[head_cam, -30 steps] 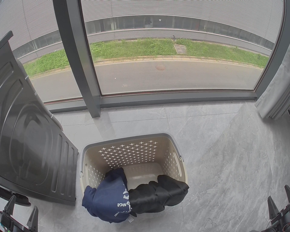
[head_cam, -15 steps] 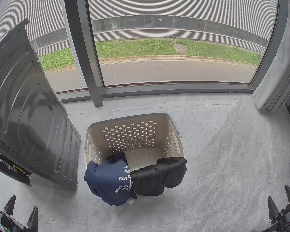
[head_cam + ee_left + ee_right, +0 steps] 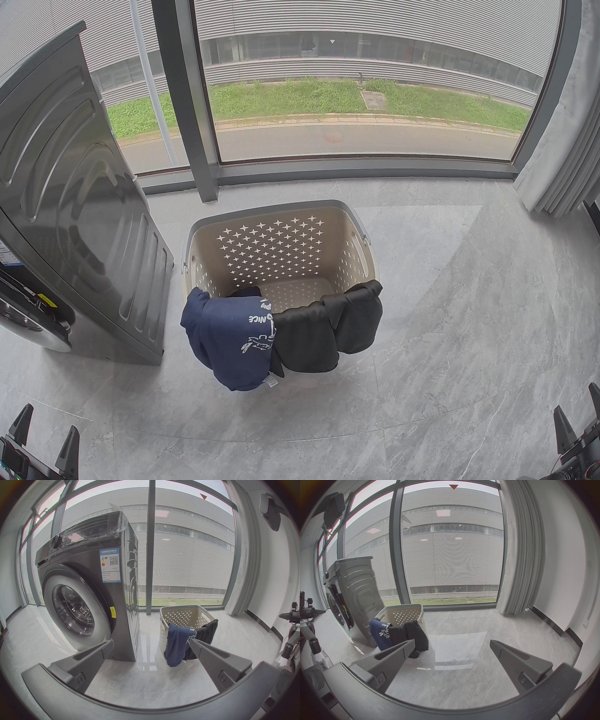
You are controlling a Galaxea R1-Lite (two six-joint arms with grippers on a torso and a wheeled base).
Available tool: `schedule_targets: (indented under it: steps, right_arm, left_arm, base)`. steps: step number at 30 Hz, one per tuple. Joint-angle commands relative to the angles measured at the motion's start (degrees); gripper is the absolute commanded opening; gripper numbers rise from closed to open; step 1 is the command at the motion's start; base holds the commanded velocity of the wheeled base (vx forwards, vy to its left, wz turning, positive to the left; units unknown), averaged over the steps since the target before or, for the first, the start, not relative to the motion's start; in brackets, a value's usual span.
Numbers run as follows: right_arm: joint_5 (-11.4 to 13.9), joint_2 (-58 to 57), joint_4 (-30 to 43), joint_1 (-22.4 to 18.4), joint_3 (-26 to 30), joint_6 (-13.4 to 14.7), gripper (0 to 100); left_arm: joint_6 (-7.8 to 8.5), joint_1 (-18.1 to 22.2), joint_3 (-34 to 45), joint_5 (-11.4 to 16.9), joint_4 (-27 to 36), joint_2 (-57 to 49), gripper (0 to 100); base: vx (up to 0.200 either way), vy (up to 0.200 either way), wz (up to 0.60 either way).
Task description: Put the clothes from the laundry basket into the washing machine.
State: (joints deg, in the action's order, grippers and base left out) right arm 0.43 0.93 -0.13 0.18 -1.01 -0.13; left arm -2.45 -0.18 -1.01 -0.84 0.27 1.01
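- Grey tiled floor [image 3: 475, 300] — laundry basket [image 3: 269, 208] beside washing machine [image 3: 75, 200].
- Navy sweatshirt [image 3: 231, 337], black garment [image 3: 325, 325] draped over its near rim.
- Left gripper [image 3: 151, 643], right gripper [image 3: 451, 644] — jaws apart, empty.

Navy top [image 3: 234, 340] and black garment [image 3: 328, 328] drape basket [image 3: 269, 250] rim.

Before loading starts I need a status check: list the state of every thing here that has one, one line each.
dark grey front-loading washing machine: round door stands open.
beige plastic laundry basket with star-shaped holes: upright on the floor beside the machine.
navy blue printed garment: draped over the basket's near rim, hanging outside.
black garment: draped over the same rim, beside the navy one.
left gripper: open, empty.
right gripper: open, empty.
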Motion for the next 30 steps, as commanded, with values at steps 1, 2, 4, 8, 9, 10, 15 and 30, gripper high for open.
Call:
schedule_targets:
  steps: [1, 2, 4, 8, 9, 10, 15, 30]
  right_arm:
    - [0.0, -0.9, 0.0, 0.0, 1.0, 0.0, 100]
    - [0.0, -0.9, 0.0, 0.1, 1.0, 0.0, 100]
    - [0.1, -0.9, 0.0, 0.1, 1.0, 0.0, 100]
    - [0.1, -0.9, 0.0, 0.1, 1.0, 0.0, 100]
    - [0.1, -0.9, 0.0, 0.1, 1.0, 0.0, 100]
    - [0.1, -0.9, 0.0, 0.1, 1.0, 0.0, 100]
    - [0.1, -0.9, 0.0, 0.1, 0.9, 0.0, 100]
    - [0.1, -0.9, 0.0, 0.1, 0.9, 0.0, 100]
  left_arm:
    - [-0.01, -0.1, 0.8, 0.1, 0.0, -0.7, 100]
    - [-0.01, -0.1, 0.8, 0.1, 0.0, -0.7, 100]
    - [-0.01, 0.0, 0.8, 0.1, 0.0, -0.7, 100]
    - [-0.01, 0.0, 0.8, 0.0, 0.0, -0.7, 100]
    - [-0.01, 0.0, 0.8, 0.1, 0.0, -0.7, 100]
    - [-0.01, 0.0, 0.8, 0.0, 0.0, -0.7, 100]
    - [-0.1, 0.0, 0.8, 0.0, 0.0, -0.7, 100]
    - [-0.1, 0.0, 0.8, 0.0, 0.1, -0.7, 100]
  base:
    - [0.0, 0.0, 0.0]
    - [0.0, 0.0, 0.0]
    - [0.0, 0.2, 0.0]
    - [0.0, 0.2, 0.0]
    - [0.0, 0.2, 0.0]
    - [0.0, 0.2, 0.0]
    - [0.0, 0.2, 0.0]
    - [0.0, 0.2, 0.0]
